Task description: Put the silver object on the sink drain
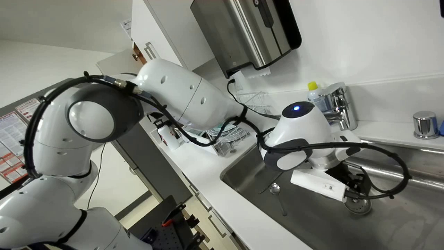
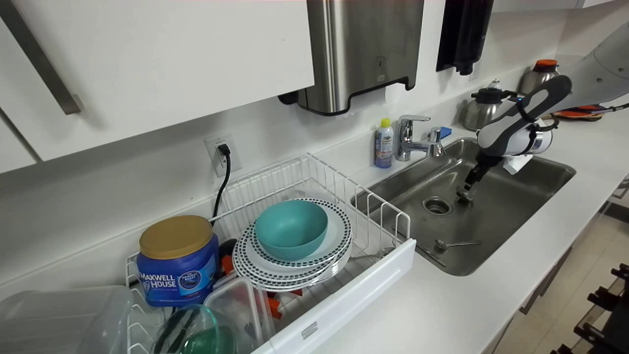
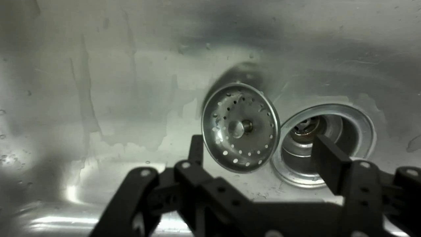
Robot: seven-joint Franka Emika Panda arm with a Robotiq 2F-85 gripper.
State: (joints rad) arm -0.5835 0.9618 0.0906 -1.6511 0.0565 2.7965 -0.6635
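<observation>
The silver object is a round perforated strainer [image 3: 227, 154] with a small central knob. It lies tilted on the sink floor, and it also shows in both exterior views [image 1: 359, 207] [image 2: 464, 196]. The drain [image 3: 367, 131] is an open round hole just right of the strainer in the wrist view; it also shows in an exterior view [image 2: 426, 212]. My gripper [image 3: 257, 140] is open, with one finger beside the strainer's left rim and the other over the drain opening. Whether a finger touches the strainer I cannot tell. The gripper also shows low over the strainer in an exterior view [image 2: 469, 186].
The steel sink [image 2: 496, 246] has raised walls around the gripper. A spoon [image 2: 442, 245] and a knife [image 2: 430, 254] lie on its floor. The faucet [image 2: 407, 140] and a yellow-capped bottle [image 2: 384, 145] stand behind. A dish rack [image 2: 363, 216] with plates stands beside the sink.
</observation>
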